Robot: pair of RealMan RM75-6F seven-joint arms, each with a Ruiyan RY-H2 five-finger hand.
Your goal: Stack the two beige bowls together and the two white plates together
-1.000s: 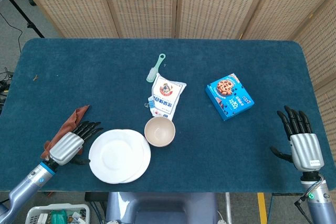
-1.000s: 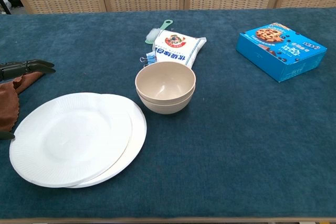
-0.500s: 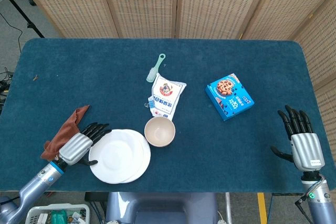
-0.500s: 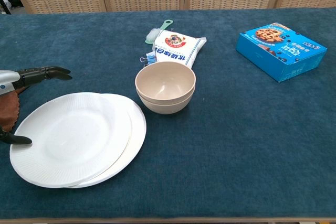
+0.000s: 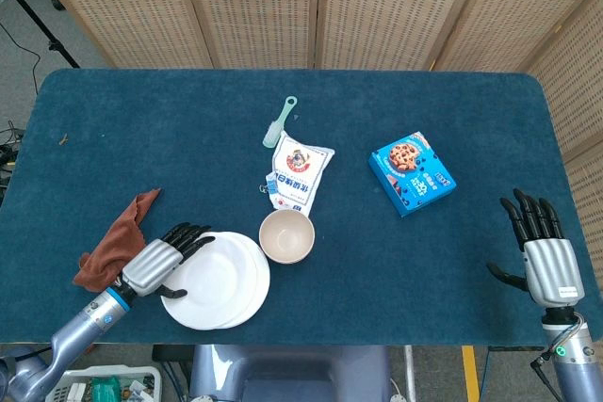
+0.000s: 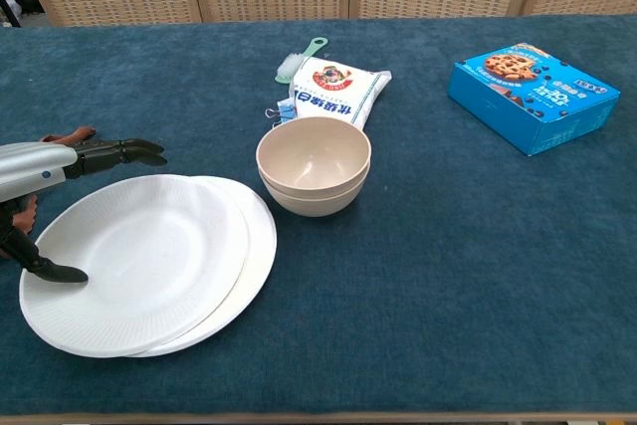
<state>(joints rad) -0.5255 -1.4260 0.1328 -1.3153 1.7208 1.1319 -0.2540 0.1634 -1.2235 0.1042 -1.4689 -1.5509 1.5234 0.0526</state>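
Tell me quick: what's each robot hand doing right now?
Left robot hand: open, fingers spread over the left edge of the top white plate, not gripping it.
Right robot hand: open, holding nothing.

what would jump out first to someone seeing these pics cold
Probably the white plates, stacked slightly offset at the near left of the blue table, with the left hand at their left rim, thumb on the top plate. Just right of them sit the nested beige bowls. The bright blue cookie box lies further right.

Head view looks straight down; chest view low, closer (same table [image 5: 113, 120]).
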